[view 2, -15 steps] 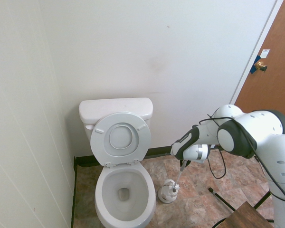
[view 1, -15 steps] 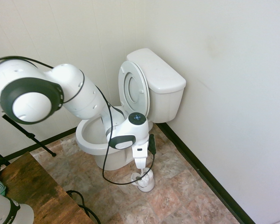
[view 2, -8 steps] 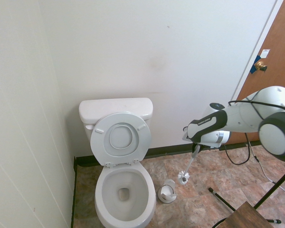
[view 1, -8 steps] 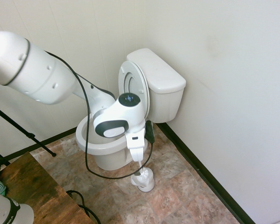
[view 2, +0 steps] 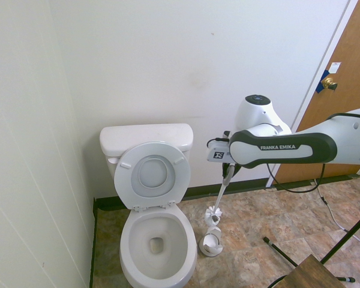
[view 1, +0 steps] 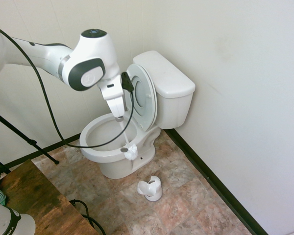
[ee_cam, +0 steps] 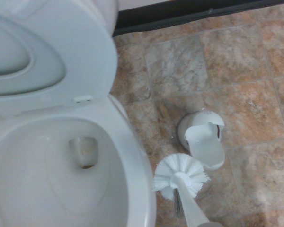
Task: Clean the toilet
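Toilet (view 1: 118,147) sits against the wall, lid raised, bowl exposed — claw (view 1: 118,116) clamped on brush (view 2: 214,212) above its holder (view 2: 211,242); carry it sideways over the rim before lowering, head vertical.

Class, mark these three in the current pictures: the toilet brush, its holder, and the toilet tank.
Brush (view 2: 214,213): second exterior view, on the white bristle head.
Holder (view 1: 150,189): first exterior view, on its white body on the floor.
Tank (view 2: 146,136): second exterior view, on the flat lid.
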You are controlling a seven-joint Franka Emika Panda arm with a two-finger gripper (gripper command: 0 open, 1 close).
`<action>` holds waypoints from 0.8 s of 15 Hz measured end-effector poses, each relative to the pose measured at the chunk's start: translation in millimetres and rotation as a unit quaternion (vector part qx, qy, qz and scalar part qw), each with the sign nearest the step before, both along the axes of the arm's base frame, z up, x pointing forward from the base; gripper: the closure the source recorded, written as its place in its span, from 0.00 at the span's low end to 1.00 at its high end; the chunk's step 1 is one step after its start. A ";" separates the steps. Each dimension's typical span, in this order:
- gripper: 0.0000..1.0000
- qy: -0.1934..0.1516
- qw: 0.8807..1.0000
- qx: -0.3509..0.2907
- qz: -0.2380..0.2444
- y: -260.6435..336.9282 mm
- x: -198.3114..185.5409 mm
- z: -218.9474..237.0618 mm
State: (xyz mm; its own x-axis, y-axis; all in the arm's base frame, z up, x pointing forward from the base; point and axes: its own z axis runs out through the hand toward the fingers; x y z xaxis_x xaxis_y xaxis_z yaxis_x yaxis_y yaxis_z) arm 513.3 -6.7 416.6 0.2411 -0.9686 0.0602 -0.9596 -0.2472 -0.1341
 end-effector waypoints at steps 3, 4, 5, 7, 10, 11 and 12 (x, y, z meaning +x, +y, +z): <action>1.00 -0.001 1.000 0.001 0.027 35.4 6.1 -0.8; 1.00 -0.003 0.999 0.001 0.034 47.2 9.1 0.7; 1.00 -0.005 0.999 0.001 0.040 58.9 11.8 2.0; 1.00 -0.007 0.999 0.002 0.052 80.2 16.3 2.2; 1.00 -0.014 0.998 0.003 0.060 91.0 21.1 6.2; 1.00 -0.021 0.998 0.002 0.067 98.5 22.6 13.7; 1.00 -0.025 0.997 0.000 0.075 110.2 24.6 19.3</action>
State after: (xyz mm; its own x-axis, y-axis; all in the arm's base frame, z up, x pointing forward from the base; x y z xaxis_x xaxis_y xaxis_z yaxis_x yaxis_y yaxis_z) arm 537.9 103.5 435.8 0.3801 -0.9219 0.0751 -0.9039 -0.3874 -0.1813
